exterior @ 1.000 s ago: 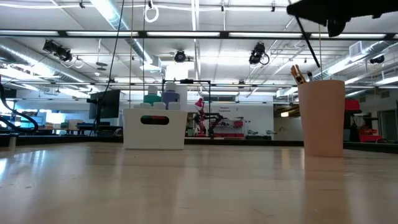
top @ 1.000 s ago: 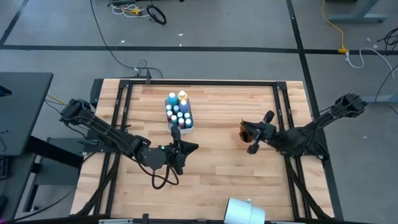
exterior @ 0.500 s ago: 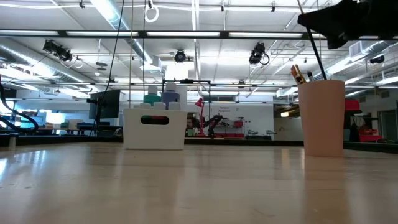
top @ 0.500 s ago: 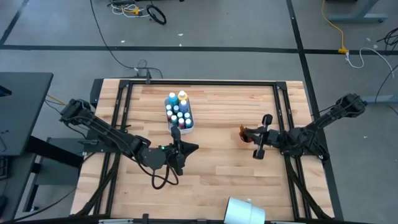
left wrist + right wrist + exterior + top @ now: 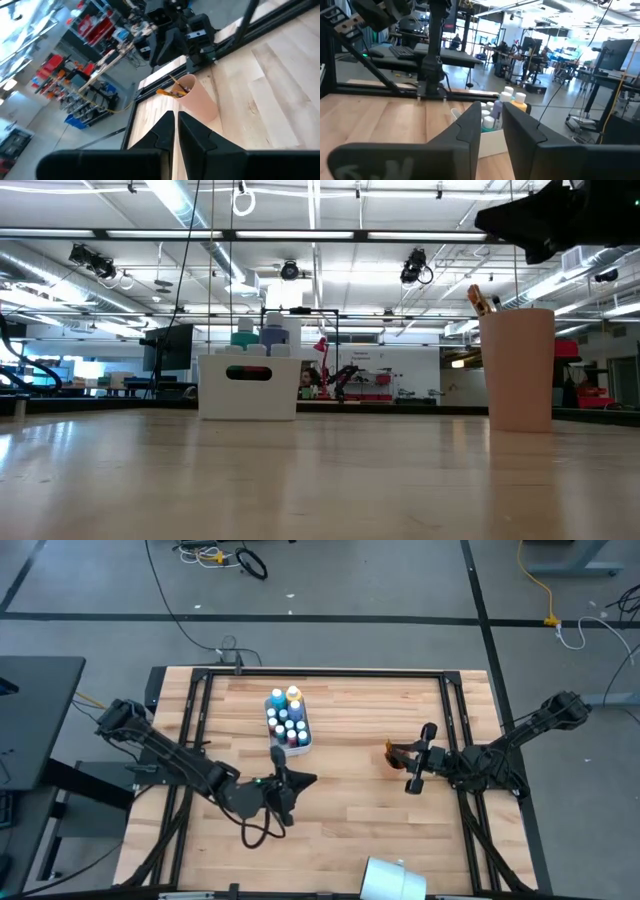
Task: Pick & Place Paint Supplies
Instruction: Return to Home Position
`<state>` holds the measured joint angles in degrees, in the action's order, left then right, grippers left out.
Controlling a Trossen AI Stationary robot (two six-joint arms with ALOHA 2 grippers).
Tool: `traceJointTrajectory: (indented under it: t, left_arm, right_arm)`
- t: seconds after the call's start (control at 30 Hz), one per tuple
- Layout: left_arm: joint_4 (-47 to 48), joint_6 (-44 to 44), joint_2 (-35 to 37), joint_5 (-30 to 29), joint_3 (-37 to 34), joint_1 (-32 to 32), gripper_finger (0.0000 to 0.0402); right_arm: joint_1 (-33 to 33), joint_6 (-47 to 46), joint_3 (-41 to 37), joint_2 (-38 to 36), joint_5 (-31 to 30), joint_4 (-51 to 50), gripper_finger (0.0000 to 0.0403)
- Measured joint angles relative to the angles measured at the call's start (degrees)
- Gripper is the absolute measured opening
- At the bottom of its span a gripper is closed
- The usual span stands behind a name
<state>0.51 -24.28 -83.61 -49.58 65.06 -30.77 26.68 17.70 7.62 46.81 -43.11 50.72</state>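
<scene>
A tan cup [image 5: 393,752] with several wooden brushes [image 5: 480,298] standing in it is on the table's right half; it also shows in the left wrist view [image 5: 197,97]. A white box [image 5: 290,726] at the far middle holds several small paint bottles [image 5: 506,98]. My right gripper [image 5: 408,758] hovers over the cup, above its rim, with a narrow gap between its fingers and nothing in it. My left gripper [image 5: 298,780] is shut and empty above the table, near of the box, pointing at the cup.
Dark frame rails [image 5: 200,700] run around the wooden table. A white object [image 5: 393,880] lies at the near edge. A black cable [image 5: 262,830] loops below the left arm. Bare wood lies between box and cup.
My right gripper has come down a little over the cup. The thin dark brush that slanted from it down to the cup has gone deeper into the cup and no longer slants below the gripper.
</scene>
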Motion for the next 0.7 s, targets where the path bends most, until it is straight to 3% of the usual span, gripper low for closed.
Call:
traceJointTrajectory:
  t: [0.23,0.5,0.57,0.7]
  left_arm:
    - [0.11,1.28,1.59,-16.43,-0.02,-7.03,0.0029]
    - [6.39,3.34,13.9,-18.05,-0.04,-13.38,0.0016]
    - [12.59,7.44,18.85,-14.47,-0.04,-13.41,0.0009]
    - [20.68,15.27,28.45,3.62,-1.71,-10.77,0.0006]
  right_arm:
    - [0.04,-0.35,0.0,0.0,0.52,6.06,0.0079]
    - [1.97,-0.47,0.02,0.0,0.61,11.12,0.0075]
    - [2.05,0.76,0.02,0.0,0.58,10.12,0.0076]
    - [2.05,7.66,0.02,0.02,-1.72,9.86,0.0074]
